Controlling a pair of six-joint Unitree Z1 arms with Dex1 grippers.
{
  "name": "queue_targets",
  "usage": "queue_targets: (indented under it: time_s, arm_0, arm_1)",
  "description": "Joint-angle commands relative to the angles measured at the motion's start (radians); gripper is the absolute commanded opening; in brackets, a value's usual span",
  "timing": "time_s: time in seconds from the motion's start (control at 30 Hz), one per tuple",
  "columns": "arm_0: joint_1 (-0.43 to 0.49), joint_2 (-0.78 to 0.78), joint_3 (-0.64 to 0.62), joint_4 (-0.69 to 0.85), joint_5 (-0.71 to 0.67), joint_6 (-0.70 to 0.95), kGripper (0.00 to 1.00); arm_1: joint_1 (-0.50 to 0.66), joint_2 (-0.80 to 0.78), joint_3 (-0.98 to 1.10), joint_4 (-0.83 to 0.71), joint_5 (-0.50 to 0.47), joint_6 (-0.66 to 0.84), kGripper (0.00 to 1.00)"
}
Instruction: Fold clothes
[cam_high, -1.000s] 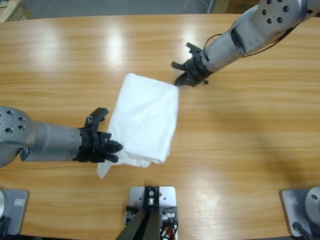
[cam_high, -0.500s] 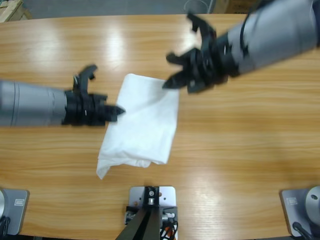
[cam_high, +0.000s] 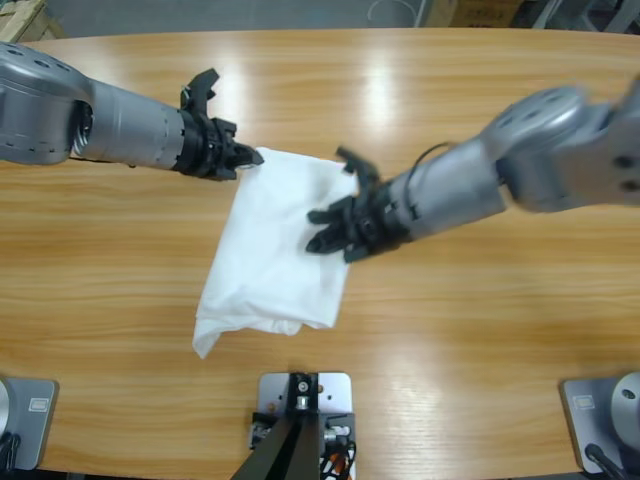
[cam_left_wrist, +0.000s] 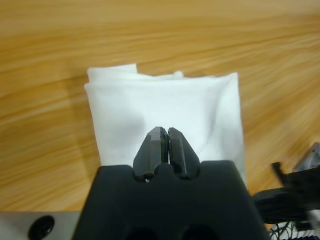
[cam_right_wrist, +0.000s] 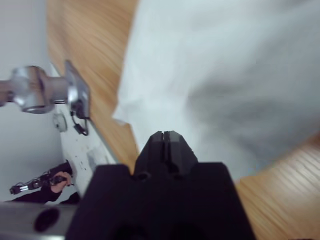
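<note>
The clothes are one white shirt, folded into a rough rectangle in the middle of the wooden table. Its lower left corner trails out in a loose point. My left gripper comes in from the left and sits at the shirt's upper left corner. In the left wrist view its jaws are shut, and the left gripper is over the folded shirt. My right gripper reaches in from the right over the shirt's right half. In the right wrist view the right gripper is shut, just above the white shirt.
Bare wooden table surrounds the shirt on all sides. A wooden crate shows past the table's far left corner. In the right wrist view a person's hand shows small beyond the table edge.
The left gripper lifted off the shirt's lower left edge and moved to its upper left corner. The right gripper swung from the upper right corner down over the shirt's right half.
</note>
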Motion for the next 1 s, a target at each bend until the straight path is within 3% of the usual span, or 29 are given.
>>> queue_targets:
  time_s: [0.03,0.6,0.83,1.0]
  arm_0:
    - [0.007,0.077,0.026,0.014,-0.013,0.01,0.0]
    - [0.002,0.234,-0.035,0.114,-0.001,0.008,0.0]
    - [0.002,0.256,-0.053,0.116,-0.001,-0.002,0.0]
    - [0.002,0.257,-0.052,0.12,-0.001,-0.005,0.0]
  arm_1:
    - [0.021,0.117,0.02,-0.044,0.012,0.015,0.0]
    - [0.024,0.089,0.081,-0.021,0.017,0.067,0.0]
    - [0.12,0.006,0.17,0.006,0.059,0.15,0.0]
    - [0.125,-0.006,0.187,0.0,0.077,0.15,0.0]
